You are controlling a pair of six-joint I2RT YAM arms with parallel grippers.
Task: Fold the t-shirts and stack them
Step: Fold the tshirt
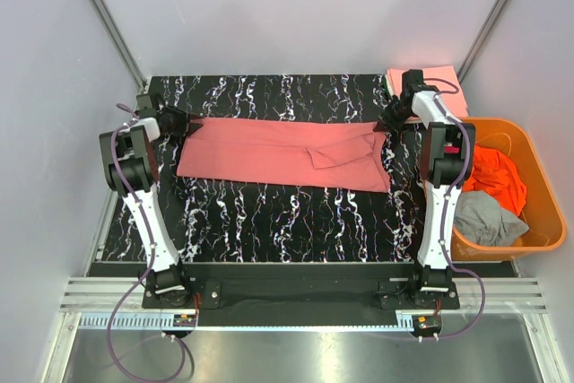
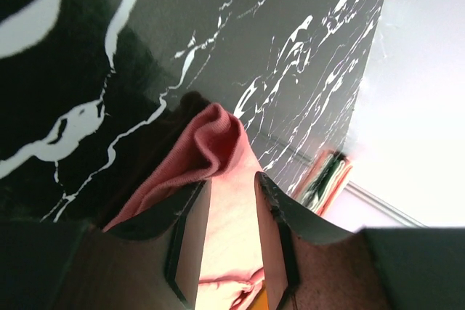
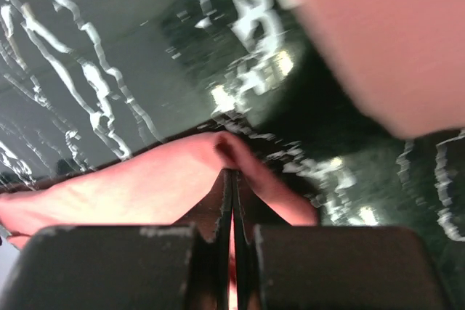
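Salmon-pink t-shirt [image 1: 269, 150]: long band lying flat across the desk [image 1: 269, 217] | left gripper [image 1: 179, 121]: jaws part open by the bunched cloth at its left end | right gripper [image 1: 387, 123]: jaws closed on its right edge | peach t-shirt [image 1: 444, 82]: folded, far right corner.

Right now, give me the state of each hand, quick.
Left hand: part open at the left end of the salmon-pink t-shirt.
Right hand: shut tight, pinching that t-shirt's right end.
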